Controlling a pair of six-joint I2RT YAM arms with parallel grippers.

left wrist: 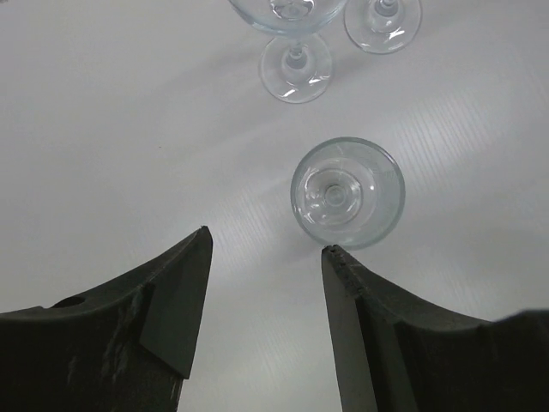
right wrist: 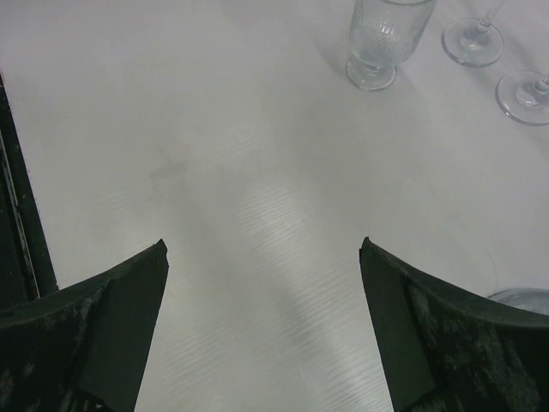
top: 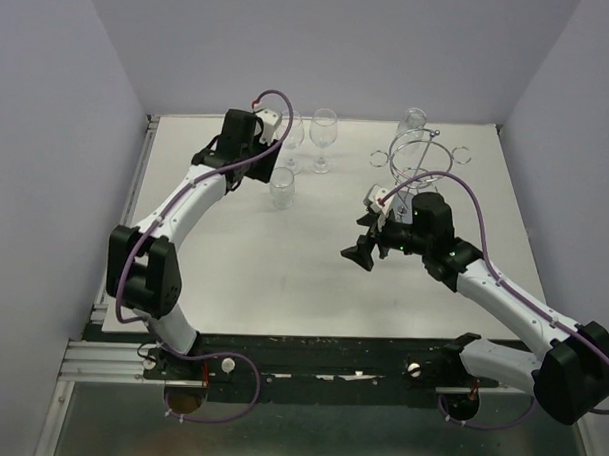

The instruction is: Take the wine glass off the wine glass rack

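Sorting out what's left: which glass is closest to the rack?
The glass at the rack's far edge; the other three stand together by the left gripper.

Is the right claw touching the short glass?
Apart. The right wrist view shows bare table between the open right gripper and the short glass.

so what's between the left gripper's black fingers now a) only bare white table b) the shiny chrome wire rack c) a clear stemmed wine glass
a: the left gripper is open over the white table, nothing between its fingers; the short clear glass stands just beyond the fingertips.
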